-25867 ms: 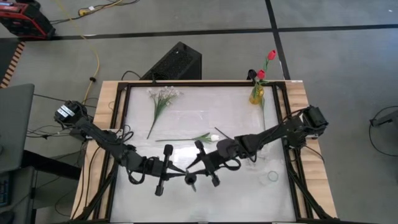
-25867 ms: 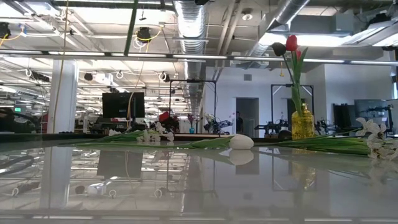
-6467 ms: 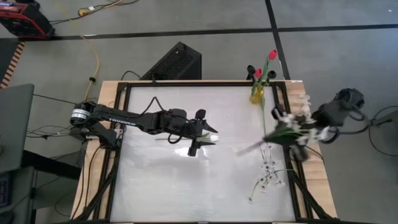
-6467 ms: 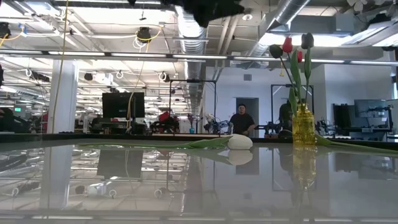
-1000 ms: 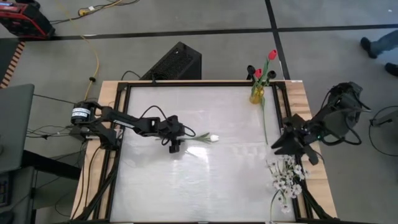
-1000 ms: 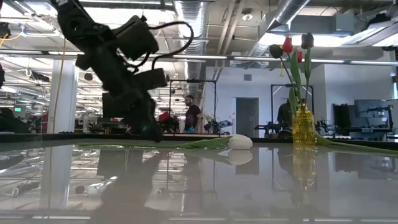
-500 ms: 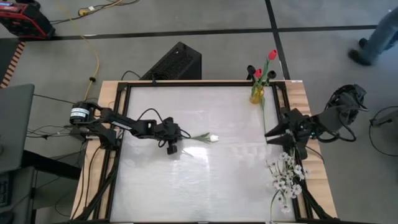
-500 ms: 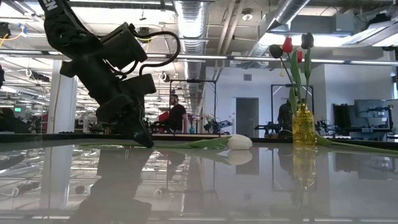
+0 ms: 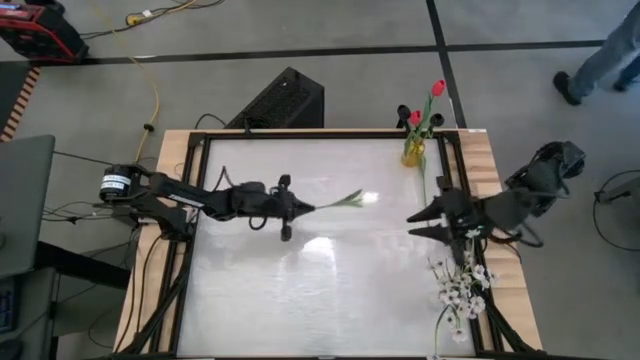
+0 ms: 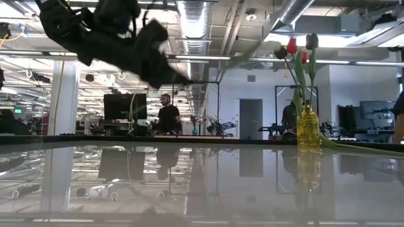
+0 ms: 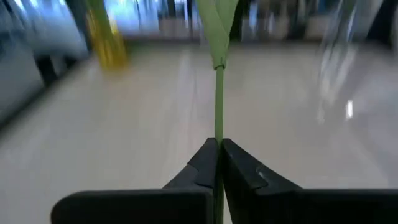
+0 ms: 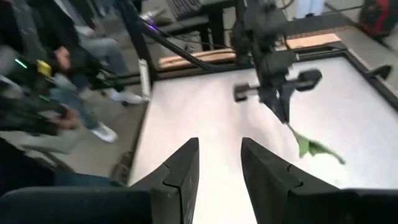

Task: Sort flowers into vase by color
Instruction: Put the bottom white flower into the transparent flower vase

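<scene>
A white tulip (image 9: pixel 368 197) on a thin green stem (image 11: pixel 218 99) is up in the air over the table's middle, and my left gripper (image 9: pixel 300 207) is shut on it. A yellow vase (image 9: pixel 412 150) stands at the far right and holds red and dark tulips (image 10: pixel 295 47). My right gripper (image 9: pixel 415 222) hovers open over the table's right part, with nothing between its fingers (image 12: pixel 186 168). Sprigs of tiny white blossoms (image 9: pixel 458 288) lie flat at the near right edge. My left gripper pinches the tulip's stem (image 11: pixel 218 142) around its middle between the two fingertips. The fingers come about level from the table's left, and the stem runs on ahead of them. The tulip is lifted clear of the table, its head pointing toward the table's right.
A black box (image 9: pixel 285 100) stands on the floor beyond the far edge. A green stem (image 9: pixel 424 190) lies on the table below the vase. A person (image 9: pixel 600 50) walks past at the far right, and others (image 12: pixel 68 74) stand beyond the table's left side.
My left gripper has shut on the tulip's stem, risen and tipped from pointing down to about level. The tulip has come off the table and now reaches toward the right. My right gripper has moved in over the table toward its left, still open.
</scene>
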Robot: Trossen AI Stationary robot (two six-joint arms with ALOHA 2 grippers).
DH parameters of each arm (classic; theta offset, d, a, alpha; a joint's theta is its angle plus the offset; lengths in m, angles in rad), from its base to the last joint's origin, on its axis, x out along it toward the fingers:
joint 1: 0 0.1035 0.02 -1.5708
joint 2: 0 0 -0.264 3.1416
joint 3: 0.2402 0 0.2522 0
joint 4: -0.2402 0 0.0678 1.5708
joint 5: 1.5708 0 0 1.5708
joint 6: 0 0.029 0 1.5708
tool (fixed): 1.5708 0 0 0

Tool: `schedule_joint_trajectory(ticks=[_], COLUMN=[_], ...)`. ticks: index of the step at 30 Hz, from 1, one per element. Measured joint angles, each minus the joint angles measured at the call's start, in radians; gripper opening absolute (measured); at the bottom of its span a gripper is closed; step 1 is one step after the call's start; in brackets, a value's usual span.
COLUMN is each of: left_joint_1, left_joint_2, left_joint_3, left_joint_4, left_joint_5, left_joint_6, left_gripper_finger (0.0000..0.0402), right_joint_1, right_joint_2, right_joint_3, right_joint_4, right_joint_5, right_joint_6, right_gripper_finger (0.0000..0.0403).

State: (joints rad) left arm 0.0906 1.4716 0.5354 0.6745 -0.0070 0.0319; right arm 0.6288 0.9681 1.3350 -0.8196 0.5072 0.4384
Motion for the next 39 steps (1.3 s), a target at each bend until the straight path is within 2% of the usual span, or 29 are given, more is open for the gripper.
schedule_joint_trajectory(ticks=[5,9,11,15,19,25,30,39], left_joint_1=[0.008,0.013,0.012,-0.001,-0.028,-0.053,-0.059,-0.059], left_joint_2=[0.002,0.004,0.004,0.004,0.004,0.004,0.004,0.004], left_joint_3=[0.001,0.001,0.011,0.064,0.111,0.172,0.188,0.189], left_joint_4=[0.367,0.534,0.589,0.596,0.595,0.587,0.570,0.545], left_joint_5=[-0.002,0.006,0.043,0.128,0.160,0.216,0.222,0.222], left_joint_6=[-0.032,-0.071,-0.085,-0.097,-0.071,-0.054,-0.029,-0.028], left_gripper_finger=[0.0000,0.0000,0.0000,0.0000,0.0000,0.0000,0.0000,0.0000], right_joint_1=[-0.069,-0.143,-0.190,-0.302,-0.406,-0.483,-0.486,-0.476], right_joint_2=[0.073,0.125,0.150,0.208,0.267,0.337,0.375,0.405], right_joint_3=[0.000,0.000,0.000,0.000,0.000,0.000,0.000,-0.001], right_joint_4=[0.059,0.145,0.195,0.298,0.359,0.435,0.537,0.678], right_joint_5=[0.017,0.013,-0.007,-0.150,-0.310,-0.326,-0.386,-0.382], right_joint_6=[-0.087,-0.167,-0.214,-0.287,-0.317,-0.385,-0.494,-0.616], right_gripper_finger=[0.0145,0.0145,0.0145,0.0145,0.0145,0.0145,0.0145,0.0157])
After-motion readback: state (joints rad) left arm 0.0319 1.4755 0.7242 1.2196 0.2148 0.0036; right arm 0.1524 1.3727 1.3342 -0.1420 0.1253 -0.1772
